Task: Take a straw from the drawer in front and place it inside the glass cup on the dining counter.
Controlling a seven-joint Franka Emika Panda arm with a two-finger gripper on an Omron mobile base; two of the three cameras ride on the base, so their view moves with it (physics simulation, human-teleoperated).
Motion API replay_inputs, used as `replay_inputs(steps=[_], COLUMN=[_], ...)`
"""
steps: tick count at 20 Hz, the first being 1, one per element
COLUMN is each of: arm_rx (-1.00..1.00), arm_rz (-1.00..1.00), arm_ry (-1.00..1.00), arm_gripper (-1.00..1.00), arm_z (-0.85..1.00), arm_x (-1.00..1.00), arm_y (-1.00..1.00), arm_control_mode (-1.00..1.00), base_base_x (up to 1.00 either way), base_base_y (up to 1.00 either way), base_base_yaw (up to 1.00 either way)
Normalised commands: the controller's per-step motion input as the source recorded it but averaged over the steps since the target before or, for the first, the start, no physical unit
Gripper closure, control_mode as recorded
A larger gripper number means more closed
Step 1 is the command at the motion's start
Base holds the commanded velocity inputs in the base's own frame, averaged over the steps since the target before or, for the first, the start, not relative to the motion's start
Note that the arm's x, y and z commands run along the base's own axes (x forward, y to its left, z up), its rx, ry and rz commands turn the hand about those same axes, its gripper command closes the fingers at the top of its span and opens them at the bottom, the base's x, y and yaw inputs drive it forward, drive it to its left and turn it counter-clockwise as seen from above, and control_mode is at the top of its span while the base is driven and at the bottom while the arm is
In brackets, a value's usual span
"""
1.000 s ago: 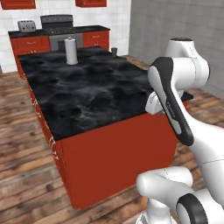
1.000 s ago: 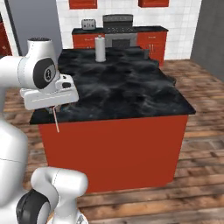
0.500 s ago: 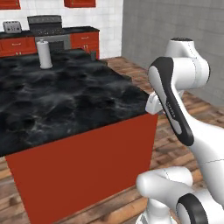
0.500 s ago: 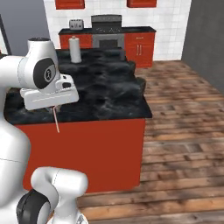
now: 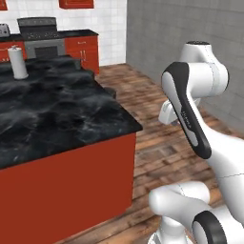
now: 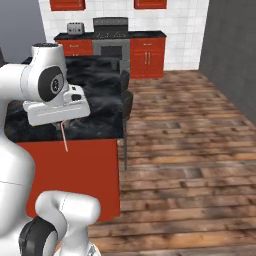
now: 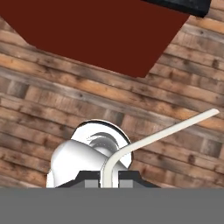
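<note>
Jaws pressed together on the straw (image 7: 162,133) hold it near its upper end; in the hand view the straw bends and runs out over the wooden floor (image 7: 52,100). In the right base view the gripper (image 6: 62,122) hangs beside the black counter (image 6: 100,107), the straw pointing down in front of the red cabinet side (image 6: 75,170). Retrieval from the drawer therefore appears complete. Remaining, as judged: reach the glass cup and lower the straw into it. A paper-towel roll (image 5: 19,62) stands on the far part of the counter.
</note>
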Motion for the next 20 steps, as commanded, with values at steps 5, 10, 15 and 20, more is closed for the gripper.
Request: replay_inputs(steps=[5, 10, 15, 20], arm_rx=[0.0, 0.0, 0.0, 0.0], arm_rz=[0.0, 0.0, 0.0, 0.0], arm_ry=[0.0, 0.0, 0.0, 0.0], arm_gripper=[1.0, 1.0, 1.0, 1.0], arm_z=[0.0, 0.0, 0.0, 0.0], arm_x=[0.0, 0.0, 0.0, 0.0], arm_y=[0.0, 0.0, 0.0, 0.0], arm_control_mode=[1.0, 1.0, 1.0, 1.0], base_base_x=[0.66, 0.78, 0.95, 1.0], base_base_y=[-1.0, -1.0, -1.0, -1.0], base_base_yaw=[0.09, 0.1, 0.09, 0.14])
